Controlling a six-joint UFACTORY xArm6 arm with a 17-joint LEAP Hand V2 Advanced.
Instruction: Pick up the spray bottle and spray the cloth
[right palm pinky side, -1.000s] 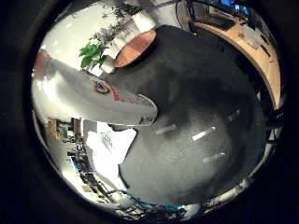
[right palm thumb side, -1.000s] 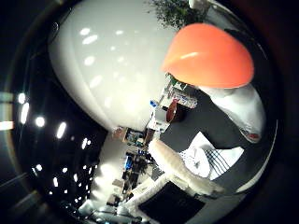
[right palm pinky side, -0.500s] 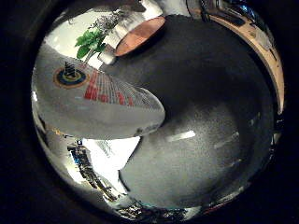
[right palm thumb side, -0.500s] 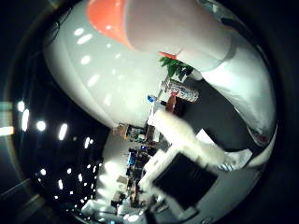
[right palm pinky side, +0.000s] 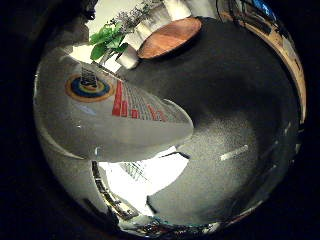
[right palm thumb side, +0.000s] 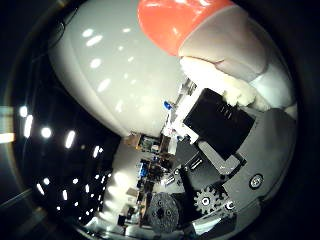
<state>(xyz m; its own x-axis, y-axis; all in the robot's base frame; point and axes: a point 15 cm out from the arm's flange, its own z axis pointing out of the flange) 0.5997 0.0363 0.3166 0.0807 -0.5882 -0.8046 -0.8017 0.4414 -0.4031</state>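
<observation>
We saw the spray bottle (right palm pinky side: 115, 125) filling much of the little-finger-side view, its white body with a ringed emblem and red label bars close against the palm. In the thumb-side view its orange-red top (right palm thumb side: 172, 22) sat just beside a white fingertip of the robot hand (right palm thumb side: 220, 150), whose fingers were curled round the bottle. Beyond it lay the white cloth (right palm pinky side: 145, 175) on the dark bench (right palm pinky side: 240, 115), with a round wooden plate (right palm pinky side: 170, 36) and a potted plant (right palm pinky side: 105, 40) farther off.
</observation>
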